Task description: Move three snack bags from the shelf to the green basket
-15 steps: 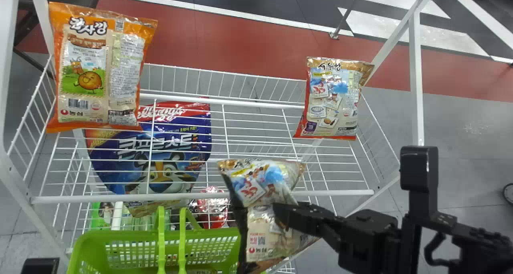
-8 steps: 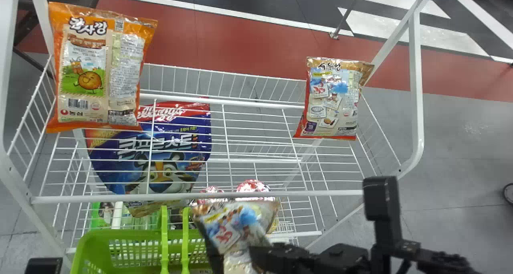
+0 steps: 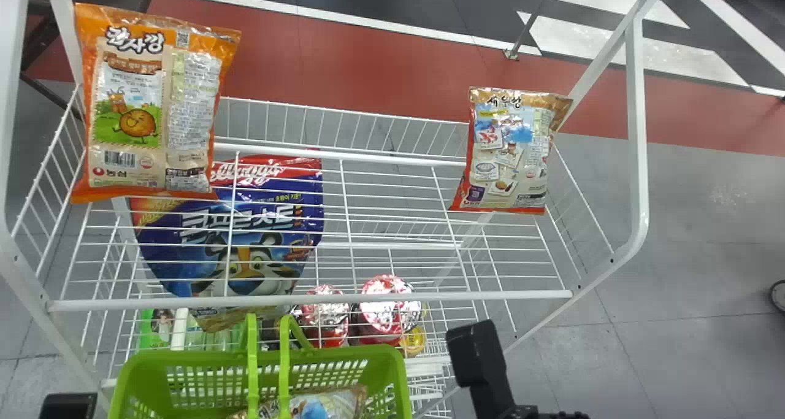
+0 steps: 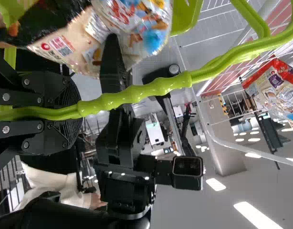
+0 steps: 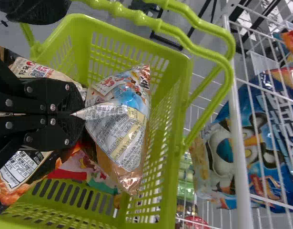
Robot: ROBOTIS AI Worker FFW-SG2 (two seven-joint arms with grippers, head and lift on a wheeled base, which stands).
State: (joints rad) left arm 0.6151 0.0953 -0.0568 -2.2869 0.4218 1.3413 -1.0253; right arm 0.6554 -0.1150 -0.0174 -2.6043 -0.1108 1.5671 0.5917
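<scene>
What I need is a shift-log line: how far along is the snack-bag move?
Done: another bag lies in the green basket, beneath the held bag; overlap hides the full count. In hand: the right gripper pinches that bag inside the basket. Left: its release, it seems. An orange bag and a red-edged bag sit on the shelf; whether either is needed, I cannot tell.

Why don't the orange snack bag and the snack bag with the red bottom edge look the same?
The orange snack bag looks bigger in the head view; the red-bottomed snack bag looks smaller.
The orange snack bag shows a smiling round character on green; the red-bottomed snack bag has blue patches and little pictures.
Both are on the white wire shelf.
</scene>
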